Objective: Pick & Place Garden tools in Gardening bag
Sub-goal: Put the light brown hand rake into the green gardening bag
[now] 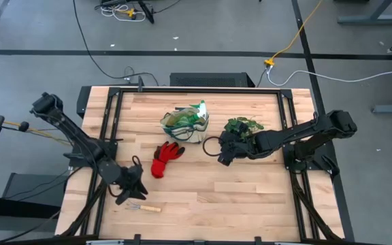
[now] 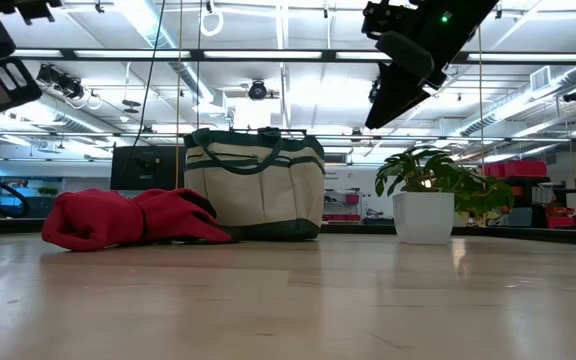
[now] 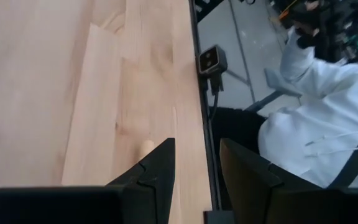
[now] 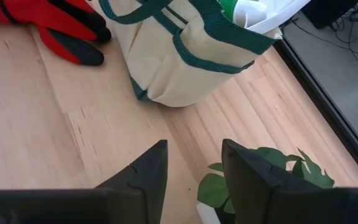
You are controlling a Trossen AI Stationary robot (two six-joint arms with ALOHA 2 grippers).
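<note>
Both grippers were seen with their fingers parted by a narrow gap and nothing held between them. The left gripper (image 1: 133,187) was positioned well above the near left part of the wooden table (image 1: 250,197), over a wooden-handled mini rake (image 1: 143,207) that lay flat by the near edge. In the left wrist view, only the pale tip of the rake's handle (image 3: 146,147) was visible beside the left gripper (image 3: 197,163), and a person in a white top (image 3: 319,134) was seen beyond the table's edge.

The right gripper (image 1: 224,156) was held above the table near its middle, right beside the leafy potted plant (image 1: 242,126) and well clear of the surface, as the low view showed. In the right wrist view, the right gripper (image 4: 194,165) was pointed toward the gardening bag (image 4: 185,53), with plant leaves (image 4: 219,186) close under the fingers.

The cream gardening bag (image 1: 184,124) with dark green trim stood upright toward the far middle of the table, with a green spray bottle (image 1: 200,112) and its white nozzle seen inside it. The red gloves (image 1: 165,158) lay on the table just beside the bag on its near left side, apart from both grippers.
</note>
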